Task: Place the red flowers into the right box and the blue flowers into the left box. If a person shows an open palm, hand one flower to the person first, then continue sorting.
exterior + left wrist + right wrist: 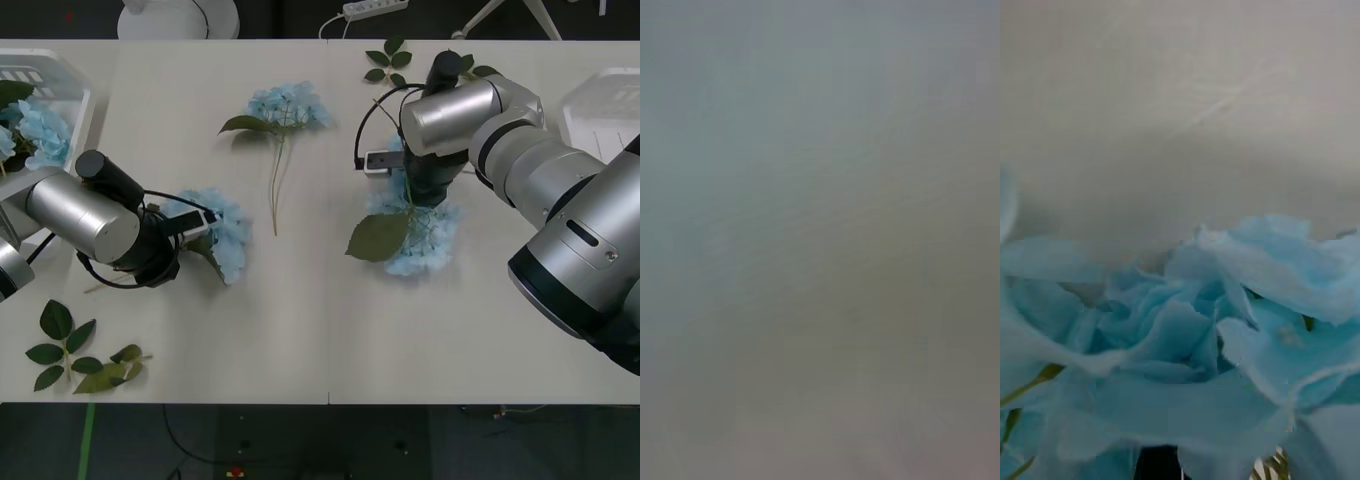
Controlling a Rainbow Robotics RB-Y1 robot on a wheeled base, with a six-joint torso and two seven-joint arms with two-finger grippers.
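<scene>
Three blue flowers lie on the white table. One blue flower [290,105] lies free at the middle back. My left gripper [198,236] is pressed down onto a second bloom [228,240] at the left. My right gripper [425,195] points down on the stalk of a third bloom [425,240], whose pale petals [1195,345] sit right against the right wrist camera. The left box [62,72] at the far left holds another blue flower [38,130]. The right box [600,105] stands at the far right edge. The red flowers are out of view.
Loose green leaf sprigs [392,60] lie at the front left [75,355] and at the back near my right arm. A power strip [375,8] and a white lamp base [178,18] sit beyond the table's far edge.
</scene>
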